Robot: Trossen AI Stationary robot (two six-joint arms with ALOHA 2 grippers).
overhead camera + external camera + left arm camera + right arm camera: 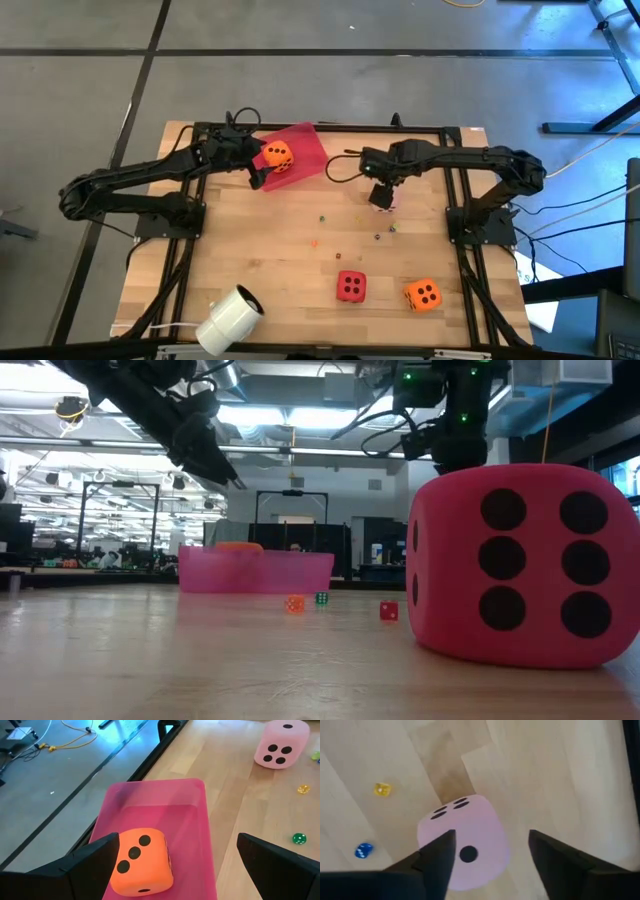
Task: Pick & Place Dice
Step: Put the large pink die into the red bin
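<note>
Nearest the low cam sits the big red soft die w/ dark pips (525, 565), on the wooden desk (270, 265) at its near edge, next to an orange soft die (423, 294); both well apart from either arm. Key relation: the pale pink soft die (464, 840) lies right under the right gripper (490, 857), resting on the desk, jaws parted and well above it w/o a visible squeeze, so it looks set down or not yet gripped; cube, so no long axis. Right arm is the nearer one to it. Left gripper (175, 865) hangs wide open over the flat pink plastic tray (192, 800) at the desk's far edge, holding nothing; second orange soft die (142, 862) sits in the tray. Tiny coloured dice (322, 217) scatter mid-desk. White roll (230, 318) at near-left corner. Beyond: dim lab, ceiling lights.
</note>
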